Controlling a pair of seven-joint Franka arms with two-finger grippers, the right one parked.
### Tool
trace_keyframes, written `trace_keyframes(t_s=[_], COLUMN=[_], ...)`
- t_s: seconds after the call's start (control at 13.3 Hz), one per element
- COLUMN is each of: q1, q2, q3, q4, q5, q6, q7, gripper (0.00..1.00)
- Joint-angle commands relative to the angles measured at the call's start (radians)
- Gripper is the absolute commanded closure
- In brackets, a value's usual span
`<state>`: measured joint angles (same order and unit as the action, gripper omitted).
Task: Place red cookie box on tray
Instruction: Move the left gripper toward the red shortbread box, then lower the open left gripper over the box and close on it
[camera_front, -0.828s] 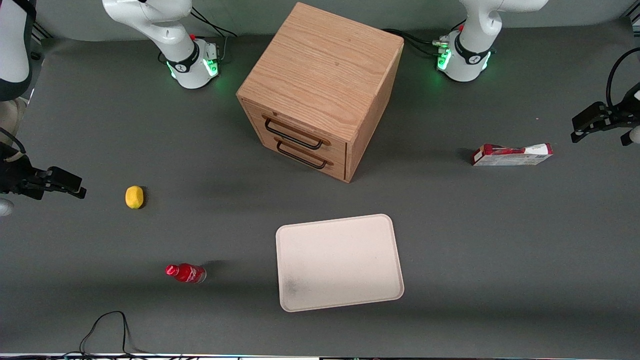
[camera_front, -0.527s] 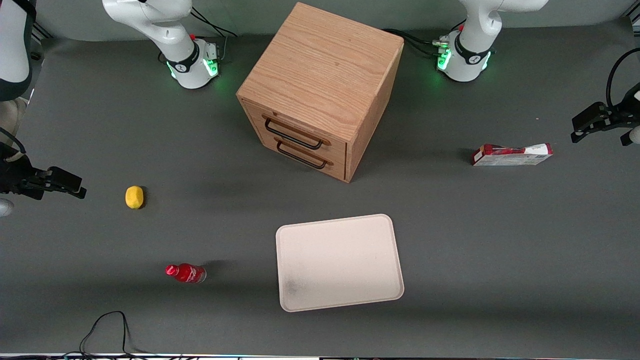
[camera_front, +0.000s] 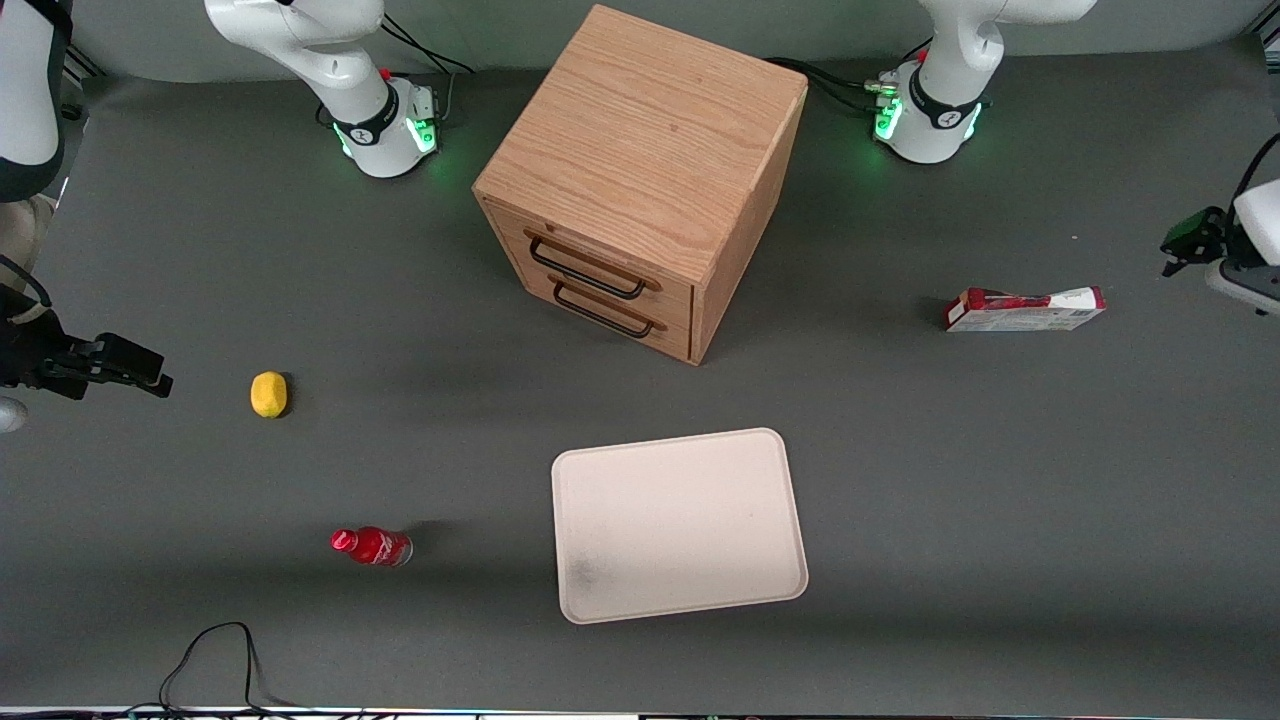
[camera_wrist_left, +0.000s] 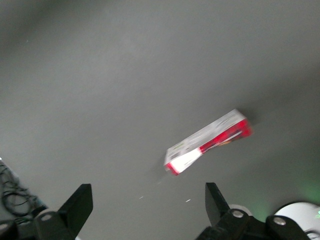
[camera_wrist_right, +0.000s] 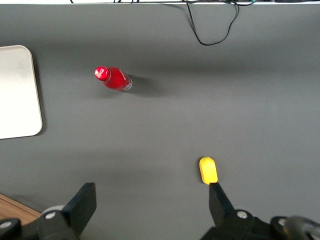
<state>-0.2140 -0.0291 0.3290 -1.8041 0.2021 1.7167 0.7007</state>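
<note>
- The gripper (camera_wrist_left: 145, 207) hangs in the air at the working arm's end of the table, its 2 fingers (camera_wrist_left: 80, 205) spread wide and empty, with the red cookie box (camera_wrist_left: 210, 140) lying apart from it on the table.
- The red cookie box (camera_front: 1025, 309) is probably light, stiff cardboard that would dent under a hard squeeze; a hold across its narrow width near mid-length looks safest.
- It is a long, slim red carton with white panels, lying flat on the grey table (camera_front: 950, 480).
- The tray (camera_front: 680, 525), cream-white with rounded corners, sits nearer the front camera and well apart from the box, with nothing on it.
</note>
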Motion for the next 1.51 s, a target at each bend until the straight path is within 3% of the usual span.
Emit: trace_keyframes(t_s=[0.0, 0.15, 0.3, 0.53, 0.9, 1.28, 1.43], q1=[-0.001, 0.001, 0.041, 0.065, 0.064, 0.031, 0.025], q2=[-0.006, -0.011, -0.035, -0.118, -0.107, 0.014, 0.025], q3=[0.001, 0.045, 0.076, 0.085, 0.076, 0.071, 0.071], q4=[-0.052, -0.121, -0.260, -0.493, -0.710, -0.727, -0.764], q5=[0.051, -0.005, -0.114, -0.124, -0.125, -0.130, -0.173], q6=[0.031, 0.024, 0.069, 0.219, 0.521, 0.720, 0.760], q7=[0.221, 0.414, 0.512, 0.621, 0.794, 0.846, 0.846], gripper=[0.00, 0.00, 0.00, 0.02, 0.03, 0.03, 0.04])
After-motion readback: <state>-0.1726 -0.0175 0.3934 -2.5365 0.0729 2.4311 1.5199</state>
